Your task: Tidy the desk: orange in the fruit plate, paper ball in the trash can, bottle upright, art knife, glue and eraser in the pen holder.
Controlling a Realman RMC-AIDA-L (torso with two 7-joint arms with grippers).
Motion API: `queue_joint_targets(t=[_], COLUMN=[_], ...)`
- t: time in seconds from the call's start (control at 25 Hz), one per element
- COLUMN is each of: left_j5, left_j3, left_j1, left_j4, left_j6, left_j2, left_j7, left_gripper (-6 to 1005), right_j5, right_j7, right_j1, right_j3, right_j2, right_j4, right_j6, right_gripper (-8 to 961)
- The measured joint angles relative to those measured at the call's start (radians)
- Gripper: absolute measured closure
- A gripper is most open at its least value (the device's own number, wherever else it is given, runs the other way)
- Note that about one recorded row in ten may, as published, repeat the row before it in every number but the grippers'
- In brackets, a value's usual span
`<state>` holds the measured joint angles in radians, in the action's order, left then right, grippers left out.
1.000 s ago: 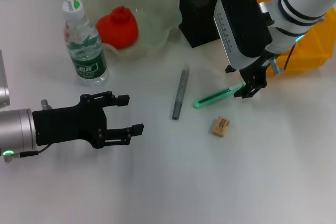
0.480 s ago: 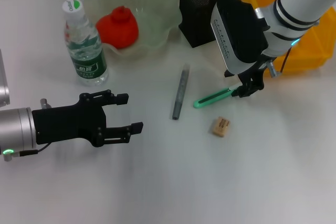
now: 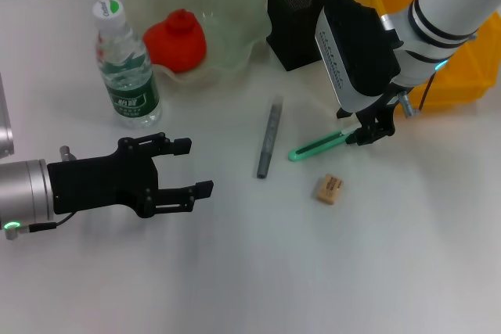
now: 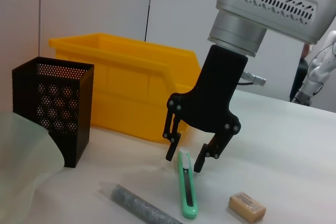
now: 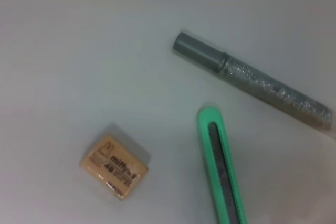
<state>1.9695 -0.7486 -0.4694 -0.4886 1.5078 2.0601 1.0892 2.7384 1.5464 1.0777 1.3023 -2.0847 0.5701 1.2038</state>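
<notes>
Here the right gripper (image 4: 188, 157) is seen lowered over the far end of the art knife (image 3: 319, 145), its jaws spread to either side of the blade without clasping it, while the knife lies flat on the table (image 3: 376, 256) between the glue (image 3: 268, 138) and the eraser (image 3: 329, 188), and the left gripper (image 3: 186, 168) is held open at the near left.

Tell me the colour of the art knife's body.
Mint green, with a dark strip down its middle; the art knife shows best in the right wrist view.

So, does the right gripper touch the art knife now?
Apart. The left wrist view shows the right gripper open, its fingers straddling the art knife with visible gaps.
</notes>
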Motion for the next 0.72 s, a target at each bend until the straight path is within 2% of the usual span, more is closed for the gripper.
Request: queue_joint_targets(t=[0.72], left_j5=[-0.001], left_j3=[0.003], left_j1=[-0.008], left_j4=[-0.003], left_j6=[-0.002], left_j2=[-0.001], left_j7=[0.012], left_gripper=[187], right_j5=[0.001], right_j7=[-0.002], right_j1=[0.002], right_j3=[0.022], right_j2=[0.000], right_j4=[-0.029], right_j6=[-0.028], right_gripper=[637])
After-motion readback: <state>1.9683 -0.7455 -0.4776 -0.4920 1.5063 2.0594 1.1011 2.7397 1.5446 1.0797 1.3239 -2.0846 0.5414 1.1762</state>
